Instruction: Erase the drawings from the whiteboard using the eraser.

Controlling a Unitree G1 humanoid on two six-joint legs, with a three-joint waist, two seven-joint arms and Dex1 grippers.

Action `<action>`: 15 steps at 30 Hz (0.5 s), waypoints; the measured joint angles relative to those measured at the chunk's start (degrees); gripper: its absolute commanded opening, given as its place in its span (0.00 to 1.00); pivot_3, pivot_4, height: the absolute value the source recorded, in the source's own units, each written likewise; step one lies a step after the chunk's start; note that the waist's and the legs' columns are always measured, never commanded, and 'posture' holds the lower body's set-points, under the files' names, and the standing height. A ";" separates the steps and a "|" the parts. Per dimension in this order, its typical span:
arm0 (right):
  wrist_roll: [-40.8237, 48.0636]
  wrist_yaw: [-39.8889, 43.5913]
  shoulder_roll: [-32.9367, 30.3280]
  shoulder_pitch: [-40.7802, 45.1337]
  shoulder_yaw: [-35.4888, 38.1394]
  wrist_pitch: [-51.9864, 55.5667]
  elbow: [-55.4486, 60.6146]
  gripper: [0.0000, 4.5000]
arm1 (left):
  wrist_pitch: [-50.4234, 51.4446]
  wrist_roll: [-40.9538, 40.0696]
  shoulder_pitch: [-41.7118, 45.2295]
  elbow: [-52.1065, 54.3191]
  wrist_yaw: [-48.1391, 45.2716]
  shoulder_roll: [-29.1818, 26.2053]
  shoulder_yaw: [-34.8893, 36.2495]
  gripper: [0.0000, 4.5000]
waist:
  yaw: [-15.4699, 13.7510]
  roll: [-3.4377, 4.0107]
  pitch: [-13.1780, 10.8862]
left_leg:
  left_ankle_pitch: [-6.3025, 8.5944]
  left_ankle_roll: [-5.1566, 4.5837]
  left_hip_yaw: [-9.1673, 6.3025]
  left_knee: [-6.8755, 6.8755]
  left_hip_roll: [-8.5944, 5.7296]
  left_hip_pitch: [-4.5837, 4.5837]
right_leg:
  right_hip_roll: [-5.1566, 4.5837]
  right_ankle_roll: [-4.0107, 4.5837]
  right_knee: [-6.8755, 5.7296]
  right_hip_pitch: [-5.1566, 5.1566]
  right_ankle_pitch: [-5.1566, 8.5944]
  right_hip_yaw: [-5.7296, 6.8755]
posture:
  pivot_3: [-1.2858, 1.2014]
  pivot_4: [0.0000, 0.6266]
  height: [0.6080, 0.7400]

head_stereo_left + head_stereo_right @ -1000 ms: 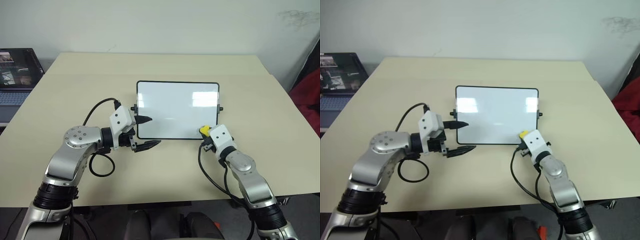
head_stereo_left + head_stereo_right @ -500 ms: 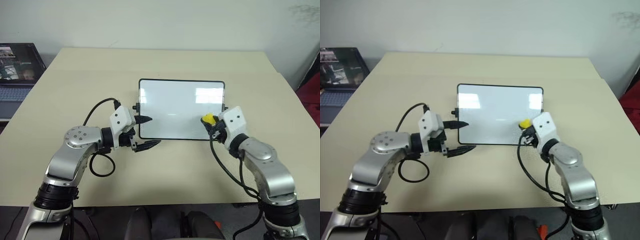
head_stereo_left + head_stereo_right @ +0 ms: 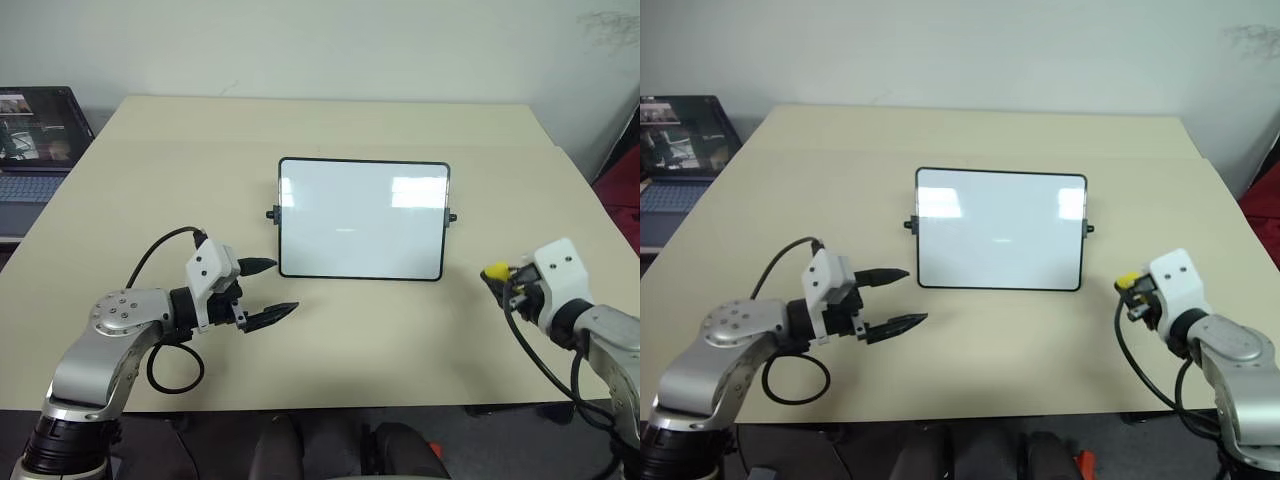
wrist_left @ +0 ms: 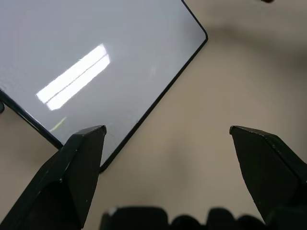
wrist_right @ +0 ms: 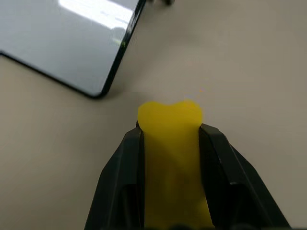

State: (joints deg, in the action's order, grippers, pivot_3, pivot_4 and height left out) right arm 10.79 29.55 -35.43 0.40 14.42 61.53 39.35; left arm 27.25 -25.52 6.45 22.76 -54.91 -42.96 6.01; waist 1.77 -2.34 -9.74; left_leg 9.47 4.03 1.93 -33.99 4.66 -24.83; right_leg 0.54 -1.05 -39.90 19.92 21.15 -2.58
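From the left eye view, the glossy white rectangular whiteboard with its thin black frame (image 3: 362, 218) lies flat mid-table on the beige table (image 3: 320, 130), its surface showing only light reflections. Left of the board, the left gripper (image 3: 268, 290) stands spread wide, holding nothing. Right of the board, off its edge, the right gripper (image 3: 497, 276) is clamped on the small bright yellow eraser block (image 3: 494, 270).

In the right wrist view, the eraser's end bulges past the black fingers (image 5: 120, 167), the board's corner just beyond.

Beige worktop (image 3: 330, 125), w/ a seam across its far part. Open laptop (image 3: 35, 140) off the worktop's far left corner, screen lit. White wall (image 3: 320, 45) behind. Red/black cloth item (image 3: 620, 165) at right edge.
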 measured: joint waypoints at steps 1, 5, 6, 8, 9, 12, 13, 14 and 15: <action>0.11 0.20 -0.03 -0.57 -0.46 -0.10 -0.39 0.26 | 0.10 -0.64 -0.31 1.26 0.04 0.03 -0.02 1.00 | 0.01 0.00 0.00 | 0.00 0.00 -0.01 -0.01 -0.01 0.02 | 0.00 -0.01 -0.01 -0.02 0.00 -0.01 | 0.52 0.24 1.00; 0.93 0.07 0.46 -2.05 -0.56 -0.15 -1.63 0.26 | 0.15 -1.92 -1.93 3.96 -0.80 0.01 -0.19 1.00 | 0.15 0.01 -0.01 | 0.00 0.00 -0.02 0.00 0.00 0.03 | 0.02 -0.01 -0.01 -0.02 0.01 -0.01 | 0.52 0.24 1.00; 1.41 0.05 0.65 -2.30 -0.57 -0.17 -1.69 0.26 | 0.15 -2.51 -2.07 4.19 -0.96 0.01 -0.25 1.00 | 0.09 0.02 -0.01 | 0.00 0.00 -0.01 0.00 0.00 0.03 | 0.02 -0.02 -0.01 -0.02 0.01 0.00 | 0.52 0.24 1.00; 1.84 -0.09 0.73 -2.80 -0.58 -0.36 -1.74 0.26 | 0.14 -3.25 -2.09 4.54 -1.36 0.00 -0.47 1.00 | 0.05 0.02 -0.01 | 0.00 0.00 -0.01 0.00 -0.02 0.03 | 0.02 -0.02 0.00 -0.03 0.01 0.00 | 0.52 0.24 1.00; 1.98 -0.19 0.87 -2.93 -0.58 -0.36 -1.74 0.26 | 0.13 -3.69 -2.06 4.69 -1.93 -0.01 -0.61 1.00 | 0.05 0.02 -0.01 | 0.00 0.00 -0.01 0.00 -0.02 0.03 | 0.02 -0.02 0.01 -0.04 0.01 -0.01 | 0.52 0.24 1.00; 2.59 -0.92 1.95 -2.98 -0.58 -0.34 -1.80 0.26 | -0.24 -5.15 -1.57 5.09 -4.04 -0.04 -1.61 1.00 | 0.05 0.02 -0.01 | 0.00 0.00 -0.01 -0.01 -0.03 0.03 | 0.02 -0.02 0.01 -0.04 0.01 0.00 | 0.52 0.24 1.00; 2.79 -1.12 2.11 -2.97 -0.57 -0.34 -2.02 0.26 | -0.37 -5.65 -1.17 5.11 -4.96 -0.05 -1.84 1.00 | 0.04 0.03 -0.01 | 0.00 0.00 0.00 0.00 -0.03 0.03 | 0.02 -0.02 0.00 -0.04 0.01 0.01 | 0.52 0.24 1.00; 2.96 -1.37 2.18 -2.97 -0.57 -0.34 -2.27 0.26 | -0.55 -6.01 -0.79 5.13 -5.85 -0.06 -2.04 1.00 | 0.04 0.03 -0.01 | 0.00 0.00 0.00 -0.01 -0.03 0.03 | 0.02 -0.02 0.00 -0.05 0.01 0.02 | 0.52 0.24 1.00; 3.20 -1.61 2.19 -2.97 -0.57 -0.34 -2.70 0.26 | -0.72 -6.14 -0.29 5.14 -6.77 -0.10 -2.47 1.00 | 0.04 0.03 -0.01 | 0.00 0.00 0.01 -0.01 -0.04 0.03 | 0.02 -0.02 0.00 -0.06 0.01 0.02 | 0.52 0.24 1.00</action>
State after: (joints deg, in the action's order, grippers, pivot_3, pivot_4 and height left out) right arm 13.98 27.94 -33.24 -2.56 13.85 61.19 36.65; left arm 26.53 -31.66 6.16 27.90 -61.68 -43.06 3.53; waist 1.81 -2.31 -9.76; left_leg 9.47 4.03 1.94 -34.00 4.63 -24.80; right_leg 0.56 -1.07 -39.89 19.86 21.16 -2.56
